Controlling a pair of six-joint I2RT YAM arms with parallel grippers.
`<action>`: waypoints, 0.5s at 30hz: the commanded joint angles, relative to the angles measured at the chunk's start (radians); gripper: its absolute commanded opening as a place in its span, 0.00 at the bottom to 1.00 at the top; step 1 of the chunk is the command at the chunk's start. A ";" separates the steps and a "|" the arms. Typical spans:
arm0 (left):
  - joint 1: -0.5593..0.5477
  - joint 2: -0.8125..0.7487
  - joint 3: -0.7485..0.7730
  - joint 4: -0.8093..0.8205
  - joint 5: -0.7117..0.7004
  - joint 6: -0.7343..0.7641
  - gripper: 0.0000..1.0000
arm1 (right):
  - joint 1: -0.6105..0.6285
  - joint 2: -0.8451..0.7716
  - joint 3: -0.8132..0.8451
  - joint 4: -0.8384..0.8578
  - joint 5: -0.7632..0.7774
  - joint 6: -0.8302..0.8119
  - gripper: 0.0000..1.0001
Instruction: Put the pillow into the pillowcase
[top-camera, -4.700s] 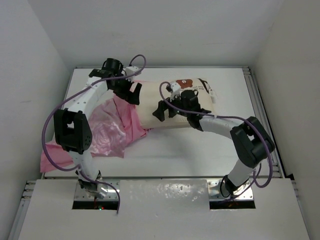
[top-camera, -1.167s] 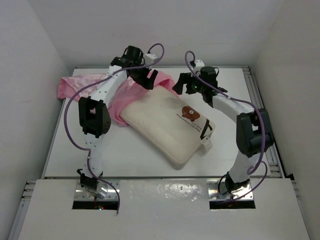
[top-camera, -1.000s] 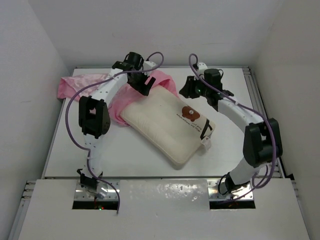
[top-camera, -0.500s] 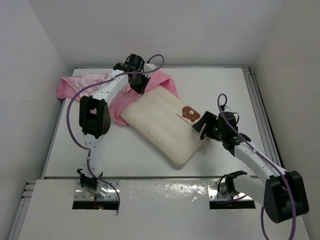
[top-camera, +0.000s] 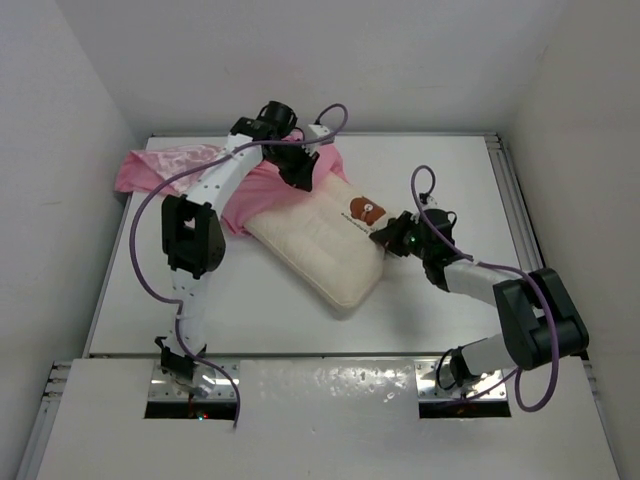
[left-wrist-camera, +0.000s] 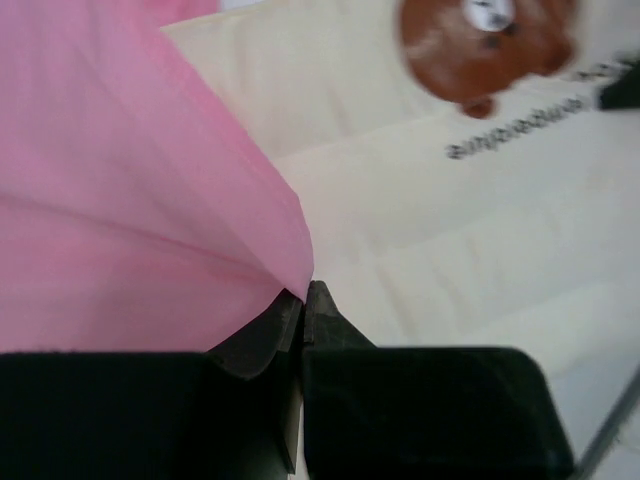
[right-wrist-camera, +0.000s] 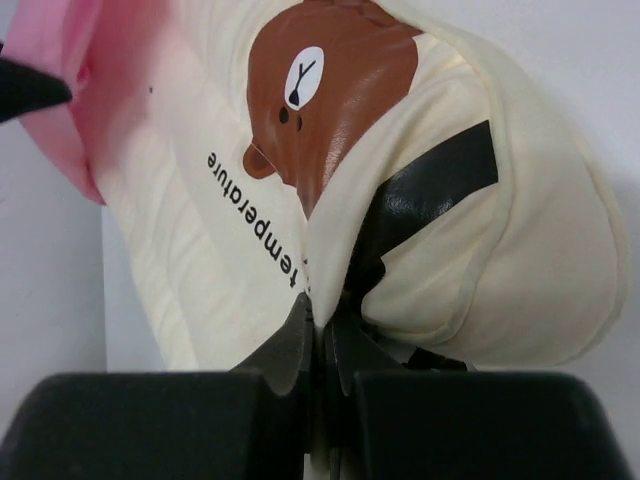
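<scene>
The cream-white rectangular foam pillow with the brown bear-face print (top-camera: 315, 245) is lying diagonally across the middle of the white desk (top-camera: 460, 170). Its far end is meeting the shiny pink satin pillowcase (top-camera: 170, 165), which is trailing off toward the far-left corner. Whether that end is already sitting inside the opening or only under a loose flap is hard to tell from above. The left gripper (left-wrist-camera: 303, 298) is pinching shut on the pink hem just over the pillow's ribbed face. The right gripper (right-wrist-camera: 320, 318) is clamping together on a puckered fold of the pillow's cover at the bear end. The pillow is looking light and squashy, so a pinch is likely gathering cloth rather than foam. Taking hold at this trailing corner and pushing lengthwise seems soundest. The satin is looking limp and slippery, best held right at the hem so the mouth is staying lifted.
</scene>
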 joint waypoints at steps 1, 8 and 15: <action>-0.049 -0.020 0.070 -0.125 0.360 0.122 0.00 | 0.036 -0.031 0.049 0.201 0.050 -0.006 0.00; 0.018 -0.034 -0.048 -0.076 0.066 0.055 0.16 | 0.036 -0.056 0.223 -0.276 0.069 -0.376 0.96; 0.107 -0.127 -0.088 -0.059 -0.095 0.006 0.73 | 0.112 -0.183 0.283 -0.445 0.221 -0.776 0.99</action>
